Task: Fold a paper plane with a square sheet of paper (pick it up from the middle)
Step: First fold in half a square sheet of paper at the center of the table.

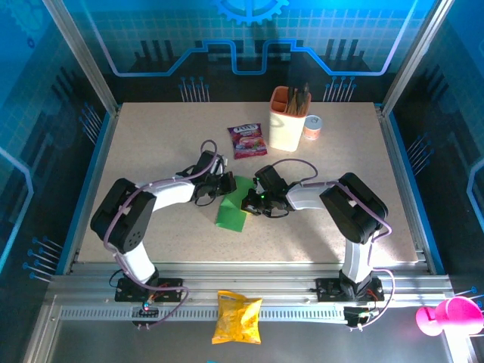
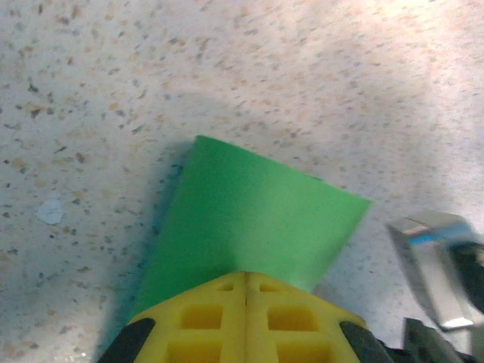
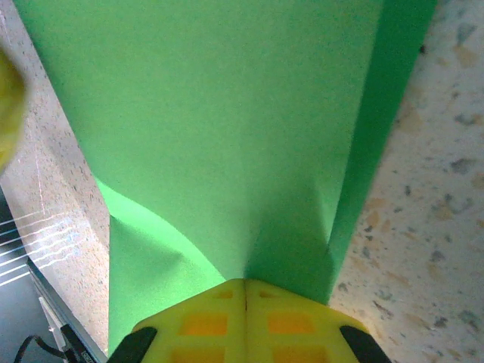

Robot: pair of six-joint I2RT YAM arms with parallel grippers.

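We saw a speckled beige table [image 1: 151, 227] inside blue-lit glass walls [image 1: 249, 45]. At its middle, the thin bright green folded sheet of paper [image 1: 230, 214] ran lengthwise far to near, leaning slightly left. The yellow left fingers [image 2: 204, 314] and right fingers [image 3: 197, 325] were both clenched on it. The right wrist view alone revealed overlapping, curling layers.

Bench [image 1: 302, 242]: speckled beige top, blue edging left and right. Enclosure walls [image 1: 249, 30]: blue-lit panels, grid and gear print, far side. Aluminium posts [image 1: 79, 53] at far corners; slotted aluminium rail [image 1: 302, 299] along near edge.
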